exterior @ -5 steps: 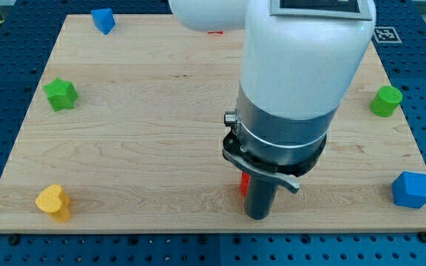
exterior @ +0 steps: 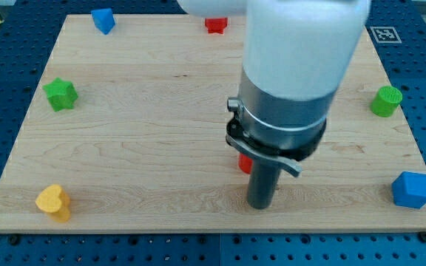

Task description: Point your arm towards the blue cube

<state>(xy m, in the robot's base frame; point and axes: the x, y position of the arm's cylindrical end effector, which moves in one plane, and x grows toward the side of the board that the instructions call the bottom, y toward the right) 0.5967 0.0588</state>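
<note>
A blue triangular block (exterior: 103, 20) lies at the board's top left corner. A second blue block (exterior: 411, 189), a cube, lies at the bottom right. My arm fills the middle of the view. Its dark rod comes down to my tip (exterior: 261, 206) near the board's bottom edge, right of centre. A red block (exterior: 243, 163) shows partly, just left of the rod, close to or touching it. My tip is far from both blue blocks; the bottom right one is nearer.
A green star (exterior: 60, 94) lies at the left, a yellow heart (exterior: 53, 202) at the bottom left, a green cylinder (exterior: 385, 100) at the right, and another red block (exterior: 215, 25) at the top edge. The wooden board (exterior: 139, 148) ends just below my tip.
My arm has shifted a little towards the view's top, and the red block at the top edge now shows more. The red block by the rod sits slightly higher. The other blocks have not moved.
</note>
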